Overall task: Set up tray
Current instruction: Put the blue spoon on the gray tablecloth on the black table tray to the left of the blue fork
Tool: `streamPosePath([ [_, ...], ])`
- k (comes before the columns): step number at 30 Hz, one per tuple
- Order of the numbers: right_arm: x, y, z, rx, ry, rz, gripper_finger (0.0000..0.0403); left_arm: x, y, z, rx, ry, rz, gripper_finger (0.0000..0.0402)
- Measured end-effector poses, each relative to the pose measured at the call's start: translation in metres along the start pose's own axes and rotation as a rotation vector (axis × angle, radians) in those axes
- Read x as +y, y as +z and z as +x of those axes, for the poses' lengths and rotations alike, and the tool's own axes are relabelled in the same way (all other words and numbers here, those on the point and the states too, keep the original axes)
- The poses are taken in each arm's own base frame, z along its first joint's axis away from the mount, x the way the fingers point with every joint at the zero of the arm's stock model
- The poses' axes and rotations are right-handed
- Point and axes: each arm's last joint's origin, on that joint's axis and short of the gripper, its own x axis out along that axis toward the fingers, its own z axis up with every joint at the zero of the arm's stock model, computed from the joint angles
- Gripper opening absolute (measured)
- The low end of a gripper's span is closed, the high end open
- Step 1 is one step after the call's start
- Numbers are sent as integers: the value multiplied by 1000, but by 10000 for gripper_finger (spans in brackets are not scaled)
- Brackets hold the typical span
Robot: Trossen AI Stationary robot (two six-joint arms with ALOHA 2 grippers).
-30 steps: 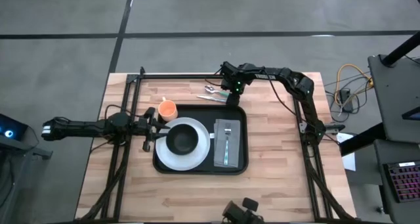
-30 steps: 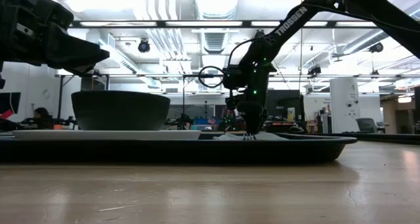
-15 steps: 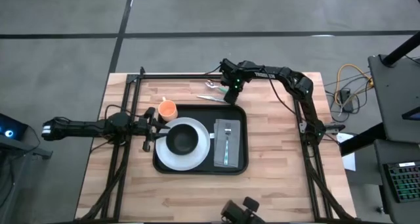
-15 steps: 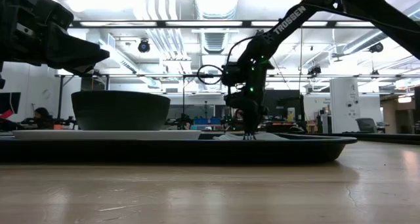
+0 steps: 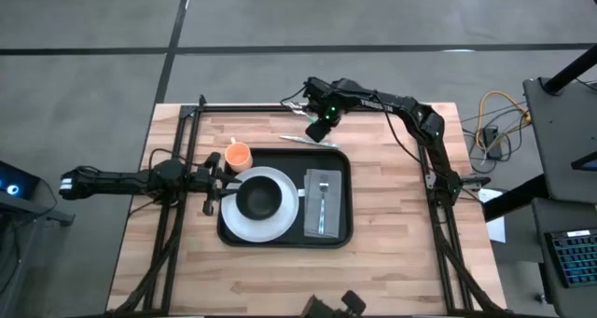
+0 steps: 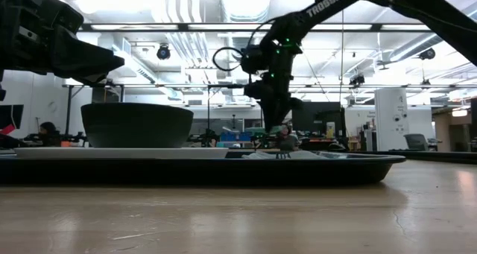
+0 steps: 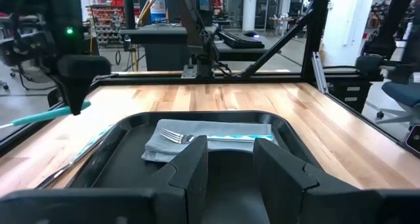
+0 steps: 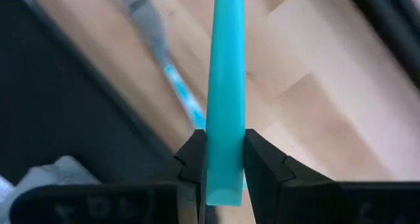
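Observation:
The black tray (image 5: 284, 227) lies mid-table and holds a white plate (image 5: 238, 223) with a black bowl (image 5: 259, 199), and a grey napkin (image 5: 322, 211) with a fork (image 7: 172, 136). My right gripper (image 5: 317, 129) hangs above the table just beyond the tray's far edge, shut on a teal-handled utensil (image 8: 224, 86). My left gripper (image 5: 216, 180) waits open above the plate's left edge, touching nothing; its fingers (image 7: 197, 165) stand apart. An orange cup (image 5: 239, 155) stands in the tray's far left corner. My right gripper pinches the utensil's teal handle (image 8: 224, 142) between its two fingers, close to the handle's free end (image 8: 222, 196). The fingers come from above and lie across the handle. The utensil is lifted clear of the table; its other end runs out of the wrist view.
A second teal-handled utensil (image 5: 308, 140) lies on the wood just beyond the tray's far edge, under my right gripper. The arms' black frame rails (image 5: 252, 106) run along the table's far and side edges. Bare wood lies on the near side and right of the tray.
My right gripper has risen from the table beyond the tray's far edge and gone a little toward the far left, carrying the teal-handled utensil up clear of the wood. The other utensil has stayed on the table.

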Motion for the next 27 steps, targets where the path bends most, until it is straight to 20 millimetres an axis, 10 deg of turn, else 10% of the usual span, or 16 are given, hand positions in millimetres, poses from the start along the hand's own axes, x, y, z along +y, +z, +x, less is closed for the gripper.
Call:
streamPosePath([
  [27, 145, -76, 16, 70, -66, 408, 58, 0, 0, 0, 0, 0, 0, 105],
])
